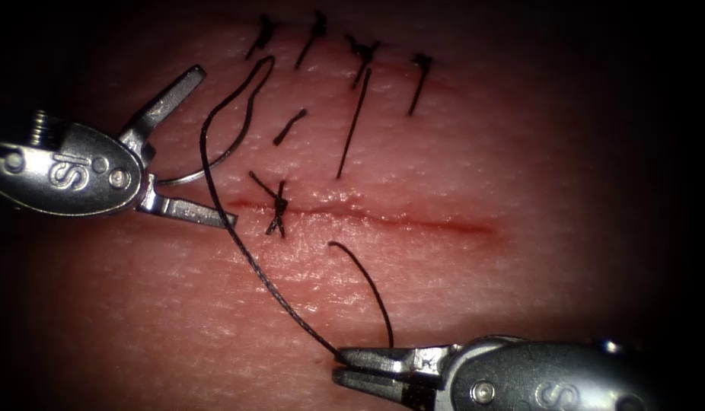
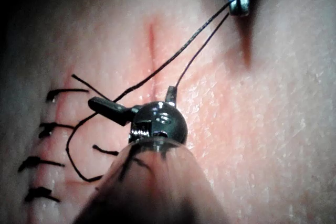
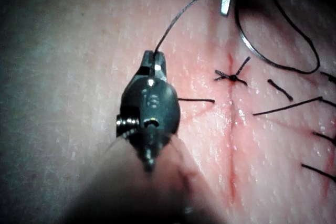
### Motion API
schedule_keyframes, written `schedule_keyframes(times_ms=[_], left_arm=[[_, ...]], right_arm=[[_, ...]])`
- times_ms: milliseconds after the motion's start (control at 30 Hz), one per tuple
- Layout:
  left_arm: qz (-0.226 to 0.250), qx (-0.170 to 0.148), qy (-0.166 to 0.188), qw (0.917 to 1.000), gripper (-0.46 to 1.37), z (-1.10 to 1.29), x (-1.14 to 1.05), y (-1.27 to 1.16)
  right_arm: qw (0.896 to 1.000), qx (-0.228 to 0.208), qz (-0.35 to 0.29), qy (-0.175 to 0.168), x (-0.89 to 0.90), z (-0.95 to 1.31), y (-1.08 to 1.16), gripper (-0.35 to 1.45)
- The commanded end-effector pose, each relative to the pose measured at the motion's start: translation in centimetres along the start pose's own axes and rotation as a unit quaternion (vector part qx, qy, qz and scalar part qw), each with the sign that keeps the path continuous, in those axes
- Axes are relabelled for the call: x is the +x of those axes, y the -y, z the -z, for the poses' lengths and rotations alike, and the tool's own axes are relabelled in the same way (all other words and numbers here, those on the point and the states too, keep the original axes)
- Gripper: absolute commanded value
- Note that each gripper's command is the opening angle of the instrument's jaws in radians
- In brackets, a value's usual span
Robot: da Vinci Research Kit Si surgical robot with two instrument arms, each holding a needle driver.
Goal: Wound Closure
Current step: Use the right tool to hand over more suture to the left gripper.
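At the bottom of the endoscope view, nearest the camera, the right tool (image 1: 345, 365) enters from the lower right with its jaws closed on the thread (image 1: 246, 255). A short stretch of thread curves up from the same jaws and enters the skin just below the cut (image 1: 413, 219).

From the jaws, the thread climbs up and to the left across the tissue (image 1: 482, 289), passes the left end of the cut, arcs upward and loops over near the top of the frame. There it joins the needle (image 1: 208, 164), which lies on the surface above the left end of the cut, not in the tissue.

The left tool (image 1: 204, 144) sits at the left edge, jaws spread wide and holding nothing. The needle's lower end lies between them, near the hinge.

The cut runs horizontally across the middle, edged with red fluid (image 1: 459, 225). A finished knot (image 1: 279, 205) crosses it near its left end.

Farther back, a cut thread piece (image 1: 290, 126) and a longer strand (image 1: 354, 125) lie loose, and a row of dark stitches (image 1: 364, 52) lines the top.
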Motion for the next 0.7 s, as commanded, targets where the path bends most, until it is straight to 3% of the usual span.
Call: schedule_keyframes(times_ms=[33, 167, 500, 700], left_arm=[[-0.003, 0.002, -0.001, 1.0000, 1.20, -0.03, 0.00, 0.00], [-0.016, -0.007, -0.007, 0.9998, 1.28, -0.13, -0.02, 0.02], [-0.030, 0.005, -0.015, 0.9994, 1.20, -0.35, 0.01, 0.16], [-0.046, 0.002, -0.034, 0.9984, 0.97, -0.49, -0.05, 0.13]], right_arm=[[1.000, -0.001, 0.000, -0.001, 0.00, 0.00, 0.01, -0.35], [1.000, 0.005, 0.001, -0.004, -0.01, 0.01, 0.05, -0.35], [1.000, 0.006, -0.004, -0.005, -0.08, -0.01, 0.13, -0.35], [1.000, 0.007, -0.004, -0.005, -0.07, 0.05, 0.13, -0.35]])
